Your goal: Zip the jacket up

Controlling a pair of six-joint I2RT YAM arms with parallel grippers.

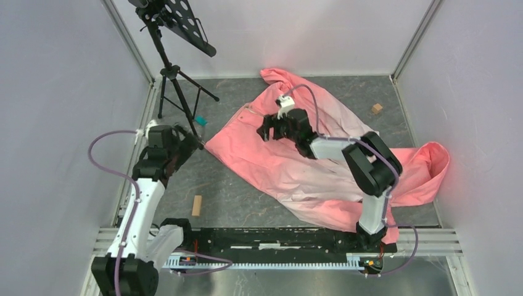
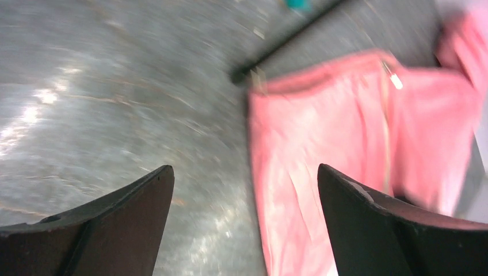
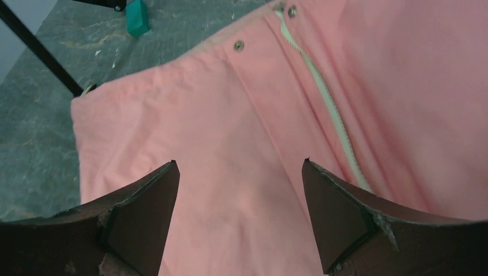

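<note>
The salmon pink jacket (image 1: 290, 163) lies spread on the grey table, its hem end at the upper left and its hood end at the lower right. Its pale zipper (image 3: 329, 103) runs down the front; it also shows blurred in the left wrist view (image 2: 384, 132). My right gripper (image 1: 266, 131) hovers open over the jacket's hem end, jaws apart above the fabric (image 3: 230, 149) left of the zipper. My left gripper (image 1: 192, 140) is open and empty over bare table, just left of the jacket's edge (image 2: 322, 149).
A black tripod stand (image 1: 176, 80) stands at the back left, one leg (image 2: 288, 40) close to the jacket's corner. A teal block (image 3: 137, 17) lies by the stand. Wooden blocks lie at the front left (image 1: 197, 205) and back right (image 1: 376, 108). Walls enclose the table.
</note>
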